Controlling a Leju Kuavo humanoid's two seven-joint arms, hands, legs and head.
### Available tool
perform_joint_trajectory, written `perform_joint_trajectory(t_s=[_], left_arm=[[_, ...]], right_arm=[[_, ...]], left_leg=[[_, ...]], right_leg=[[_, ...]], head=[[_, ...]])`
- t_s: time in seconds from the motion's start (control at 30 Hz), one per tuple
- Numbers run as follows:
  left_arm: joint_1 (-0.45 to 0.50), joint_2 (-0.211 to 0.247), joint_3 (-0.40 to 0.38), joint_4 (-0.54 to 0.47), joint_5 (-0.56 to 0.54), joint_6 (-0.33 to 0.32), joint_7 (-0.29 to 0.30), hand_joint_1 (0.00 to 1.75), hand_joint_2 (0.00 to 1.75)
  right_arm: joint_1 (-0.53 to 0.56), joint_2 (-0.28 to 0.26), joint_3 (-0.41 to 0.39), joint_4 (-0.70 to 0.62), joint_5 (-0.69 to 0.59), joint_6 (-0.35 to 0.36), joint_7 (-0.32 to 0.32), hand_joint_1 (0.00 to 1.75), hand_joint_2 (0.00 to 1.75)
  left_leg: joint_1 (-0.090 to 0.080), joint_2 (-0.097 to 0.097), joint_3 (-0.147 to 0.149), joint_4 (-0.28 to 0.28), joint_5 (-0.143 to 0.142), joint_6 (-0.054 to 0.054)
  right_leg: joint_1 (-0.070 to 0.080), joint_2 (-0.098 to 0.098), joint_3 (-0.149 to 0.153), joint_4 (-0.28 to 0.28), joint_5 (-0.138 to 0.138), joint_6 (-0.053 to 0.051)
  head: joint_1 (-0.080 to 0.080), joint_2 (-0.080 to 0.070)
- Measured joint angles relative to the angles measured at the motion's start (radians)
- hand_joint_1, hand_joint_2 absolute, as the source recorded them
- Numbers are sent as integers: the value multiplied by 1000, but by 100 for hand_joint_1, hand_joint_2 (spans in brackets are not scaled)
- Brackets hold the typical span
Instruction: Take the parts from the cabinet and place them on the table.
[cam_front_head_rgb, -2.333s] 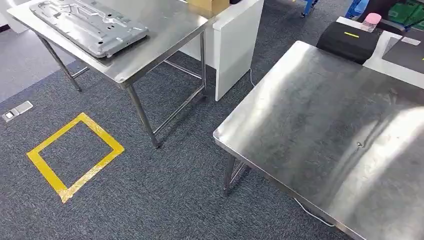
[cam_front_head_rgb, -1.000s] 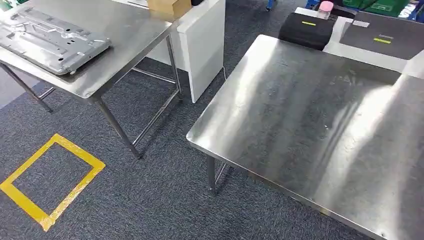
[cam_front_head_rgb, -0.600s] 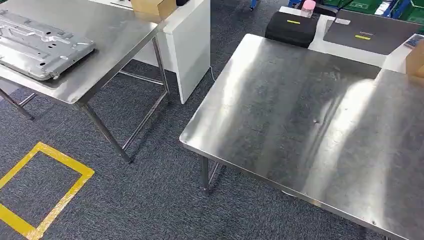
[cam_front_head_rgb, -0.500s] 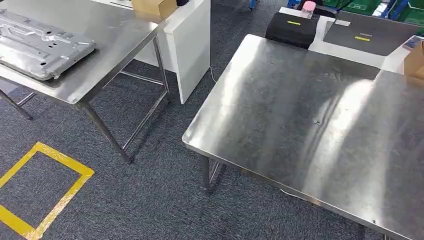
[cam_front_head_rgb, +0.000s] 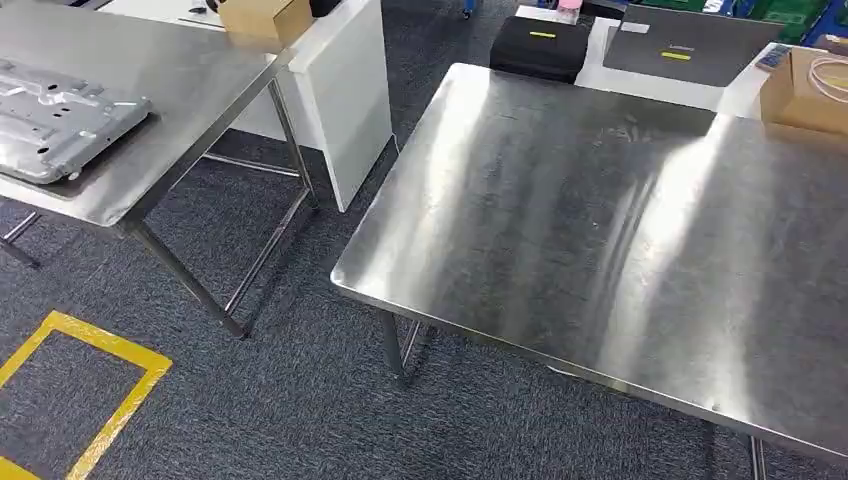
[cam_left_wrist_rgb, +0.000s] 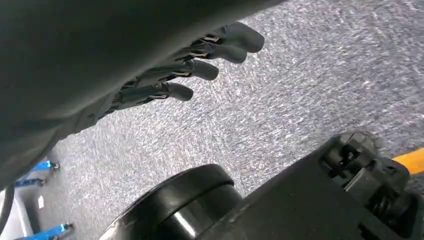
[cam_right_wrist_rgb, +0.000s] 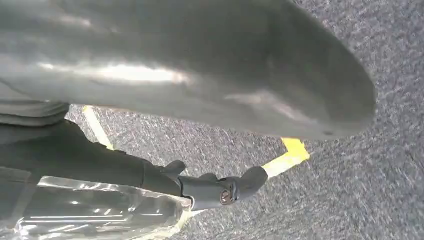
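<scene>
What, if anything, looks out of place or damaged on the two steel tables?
Nothing stands out. The near table is bare and unmarked. The far table holds a metal plate lying flat, skewed to the table's edges but fully supported. Nothing is spilled or broken.

Two steel tables, one metal plate, two cardboard boxes, one yellow tape square

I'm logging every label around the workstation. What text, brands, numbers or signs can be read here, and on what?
None can be read.
Yellow label on the black case: too small to read.
Yellow mark on the dark grey case: too small to read.
Yellow floor tape: a plain outline, no lettering.
</scene>
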Motion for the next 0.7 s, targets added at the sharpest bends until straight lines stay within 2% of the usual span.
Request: perform_joint_trajectory(t_s=[0.03, 0.07, 0.1, 0.13, 0.17, 0.23, 0.27, 0.3, 0.37, 0.4, 0.43, 0.47, 0.5, 0.53, 0.57, 0.6, 0.63, 0.67, 0.7], left_arm=[[0, 0, 0, 0, 0, -3, 0, 0, 0], [0, 0, 0, 0, 0, -7, 0, 0, 0], [0, 0, 0, 0, 0, -11, 0, 0, 0], [1, 0, 0, 0, 0, -11, 1, 0, 0], [1, 0, 0, 0, 0, -11, 1, 0, 0], [-1, 0, 0, 0, 0, -11, 1, 0, 0], [-1, 0, 0, 0, 0, -11, 1, 0, 0], [-3, 1, 0, 0, 0, -12, 1, 0, 0], [-6, 1, 0, 0, 1, -14, 1, 0, 0], [-6, 1, 0, 0, 3, -14, 1, 0, 0], [-6, 1, 0, 0, 5, -15, 0, 0, 0], [-8, 1, 1, 0, 8, -15, -2, 0, 0], [-9, 1, 1, 0, 10, -16, -3, 0, 0], [-9, 1, 1, 0, 10, -16, -6, 0, 0], [-8, 1, 1, 0, 9, -16, -6, 0, 0], [-7, 1, 1, 0, 9, -16, -7, 0, 0], [-7, 1, 1, 0, 9, -17, -7, 0, 0], [-7, 1, 1, 0, 9, -19, -7, 0, 0], [-7, 1, 1, 0, 10, -19, -8, 0, 0]], right_arm=[[0, 0, 1, 0, 1, -1, 1, 0, 0], [1, 0, 2, 0, 2, -3, 3, 0, 0], [1, 0, 2, 0, 2, -4, 3, 0, 0], [2, 0, 2, 0, 2, -4, 4, 0, 0], [2, 0, 2, 0, 2, -5, 4, 0, 0], [0, 2, 3, 0, 2, -5, 5, 0, 0], [0, 4, 4, 0, 2, -5, 5, 0, 0], [0, 5, 4, 0, 2, -6, 5, 0, 0], [2, 5, 5, 0, 3, -10, 6, 0, 0], [2, 9, 5, 0, 3, -11, 6, 0, 0], [1, 9, 5, 0, 2, -11, 6, 0, 0], [1, 8, 5, 0, 2, -11, 6, 0, 0], [-1, 8, 5, 0, 2, -11, 6, 0, 0], [-2, 8, 5, 0, 0, -11, 6, 0, 0], [-2, 7, 5, 0, 0, -11, 6, 0, 0], [-1, 7, 5, 0, -1, -12, 6, 0, 0], [1, 6, 5, 0, -1, -12, 6, 0, 0], [2, 5, 5, 0, -4, -13, 7, 0, 0], [3, 5, 5, 0, -4, -13, 7, 0, 0]], left_leg=[[2, -5, -32, 74, -39, -4], [3, -6, -78, 175, -81, -8], [5, -6, -102, 224, -91, -9], [7, -6, -101, 220, -76, -8], [8, -6, -76, 169, -40, -6], [9, -19, 23, -30, 59, 4], [9, -48, 55, -98, 68, 12], [2, -40, 53, -98, 69, 15], [-1, -35, 47, -95, 69, 20], [-4, -33, 46, -98, 72, 27], [5, -28, 53, -120, 85, 39], [4, -22, 58, -128, 92, 44], [5, -19, 54, -130, 95, 52], [2, -14, 51, -130, 95, 52], [0, -8, 48, -130, 96, 52], [-2, -3, 44, -129, 97, 54], [-3, 1, 43, -129, 98, 53], [-4, 4, 43, -129, 99, 52], [-4, 8, 43, -128, 99, 51]], right_leg=[[1, 5, -1, 0, 0, 0], [3, 11, -3, 2, 0, 0], [4, 17, -5, 3, 0, 0], [4, 23, -5, 5, 0, 0], [4, 31, -5, 7, 0, 1], [4, 48, -1, 7, -1, 1], [4, 52, -3, 7, 0, 2], [16, 54, -7, 8, 1, 6], [11, 56, -12, 6, 3, 15], [11, 57, -12, -2, 8, 23], [21, 55, -14, 2, 4, 30], [17, 36, -29, 26, -10, 27], [19, 27, -59, 88, -46, 16], [17, 23, -105, 181, -87, 9], [15, 22, -145, 262, -119, 6], [15, 21, -178, 330, -139, 9], [15, 21, -184, 345, -138, 16], [14, 19, -158, 302, -118, 27], [13, 15, -109, 214, -83, 38]], head=[[2, 0], [0, 0], [1, 0], [0, 0], [0, 0], [1, 0], [0, 0], [2, 0], [1, 0], [0, 0], [1, 0], [2, 0], [4, 0], [9, 0], [8, 0], [10, 0], [10, 0], [10, 0], [11, 0]])
